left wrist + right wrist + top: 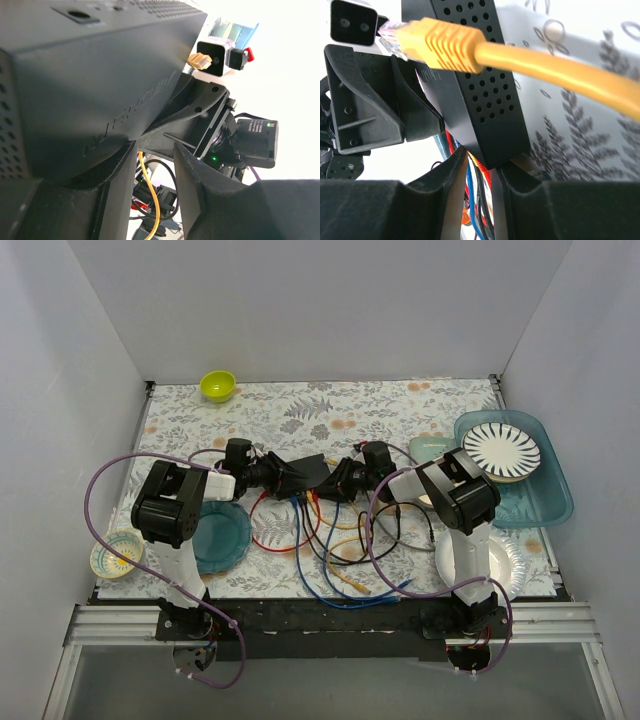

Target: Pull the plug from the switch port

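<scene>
The black switch (308, 472) hangs tilted between my two grippers at mid-table. In the right wrist view its perforated corner (485, 100) sits just beyond my right gripper's (482, 160) fingertips, which are part open. My left gripper (155, 150) has a narrow gap between its fingers with nothing gripped. The switch (90, 75) rests against its left finger (115, 190). A yellow plug (435, 45) with its cable floats free of any port close to the right wrist camera. It also shows in the left wrist view (200, 61). In the top view the left gripper (278, 476) and right gripper (338, 480) flank the switch.
Red, blue, black and yellow cables (330, 540) trail from the switch toward the near edge. A teal plate (220, 530) and small bowl (116, 552) lie left. A green bowl (218, 386) stands at the back. A blue tray (560, 490) with a striped plate (500, 450) is at the right.
</scene>
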You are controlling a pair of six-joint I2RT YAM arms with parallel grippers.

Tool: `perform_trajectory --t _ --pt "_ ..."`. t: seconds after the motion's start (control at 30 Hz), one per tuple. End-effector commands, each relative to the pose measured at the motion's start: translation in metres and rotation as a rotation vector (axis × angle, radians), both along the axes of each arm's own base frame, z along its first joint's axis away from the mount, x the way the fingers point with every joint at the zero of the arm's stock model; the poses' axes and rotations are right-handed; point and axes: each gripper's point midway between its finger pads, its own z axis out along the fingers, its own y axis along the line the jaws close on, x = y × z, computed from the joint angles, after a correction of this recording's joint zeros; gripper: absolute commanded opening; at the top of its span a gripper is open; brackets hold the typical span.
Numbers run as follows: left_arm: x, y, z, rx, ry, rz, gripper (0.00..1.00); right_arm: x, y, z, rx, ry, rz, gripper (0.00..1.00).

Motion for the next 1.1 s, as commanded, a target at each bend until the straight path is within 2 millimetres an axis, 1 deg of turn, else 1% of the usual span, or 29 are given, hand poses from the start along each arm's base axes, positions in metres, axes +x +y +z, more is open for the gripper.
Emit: perform_trajectory --t 0.0,0.03,0.1,0.13,0.2,0.23,0.27,0.33,0.37,0.43,0.47,0.5,0.6,0.7,0.8,0.83,0.93,1.07 --pt "-0.005 0.001 -0.009 0.019 0.018 -0.015 0.36 0.01 0.011 0.014 0.032 -0.07 0.048 0.34" --pt "-0.005 0.0 -0.009 0.018 0.018 -0.016 0.36 0.007 0.01 0.012 0.024 -0.065 0.057 0.35" --pt "-0.003 0.0 -0.008 0.015 0.015 -0.016 0.36 0.002 0.008 0.015 0.028 -0.083 0.077 0.37" --pt "-0.003 -0.001 -0.01 0.015 0.02 -0.018 0.36 -0.003 0.006 0.011 0.024 -0.077 0.084 0.39" --pt "-0.002 0.0 -0.01 0.012 0.018 -0.017 0.36 -0.006 0.005 0.014 0.032 -0.091 0.093 0.41" --pt "-0.002 -0.001 -0.011 0.013 0.02 -0.019 0.36 -0.008 0.004 0.012 0.032 -0.082 0.088 0.42" --pt "-0.001 -0.001 -0.011 0.013 0.02 -0.019 0.36 -0.007 0.005 0.016 0.049 -0.1 0.086 0.43" --pt "-0.003 -0.001 -0.013 0.012 0.025 -0.023 0.36 -0.006 0.007 0.016 0.064 -0.083 0.081 0.44" --pt "-0.003 -0.001 -0.014 0.013 0.029 -0.022 0.36 -0.002 0.01 0.019 0.071 -0.085 0.078 0.44" --pt "-0.003 -0.001 -0.014 0.012 0.028 -0.023 0.36 0.004 0.012 0.017 0.068 -0.082 0.062 0.44" --pt "-0.004 -0.001 -0.014 0.014 0.03 -0.024 0.36 0.01 0.014 0.022 0.073 -0.092 0.055 0.44" --pt "-0.003 -0.001 -0.013 0.015 0.026 -0.026 0.36 0.012 0.015 0.017 0.062 -0.078 0.049 0.43" --pt "-0.003 0.0 -0.013 0.017 0.025 -0.024 0.36 0.021 0.019 0.015 0.059 -0.058 0.029 0.41" --pt "-0.003 -0.001 -0.013 0.016 0.027 -0.026 0.36 0.025 0.02 0.013 0.06 -0.047 0.016 0.38" --pt "-0.003 -0.001 -0.011 0.014 0.024 -0.029 0.36 0.024 0.019 0.007 0.049 -0.028 0.011 0.31" --pt "-0.003 -0.001 -0.011 0.013 0.024 -0.029 0.36 0.023 0.019 0.006 0.048 -0.026 0.013 0.25" --pt "-0.003 -0.002 -0.011 0.013 0.024 -0.03 0.36 0.02 0.018 0.001 0.044 -0.019 0.022 0.18" --pt "-0.003 -0.001 -0.013 0.012 0.03 -0.028 0.36 0.015 0.016 -0.006 0.029 -0.005 0.035 0.16"
